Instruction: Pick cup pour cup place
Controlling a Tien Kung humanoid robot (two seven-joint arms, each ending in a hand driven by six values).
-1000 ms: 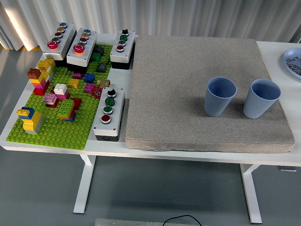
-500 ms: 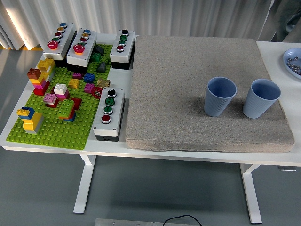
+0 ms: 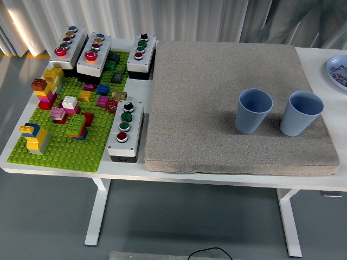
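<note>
Two upright blue ribbed cups, left cup (image 3: 254, 110) and right cup (image 3: 301, 112), near each other on grey mat (image 3: 217, 97); neither robot hand visible, state unknowable; picking, pouring, placing seemingly all undone.

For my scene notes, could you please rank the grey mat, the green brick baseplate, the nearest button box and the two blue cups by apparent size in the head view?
1. Grey mat
2. Green brick baseplate
3. Nearest button box
4. Left blue cup and right blue cup: they look alike, so I won't rank them.
</note>
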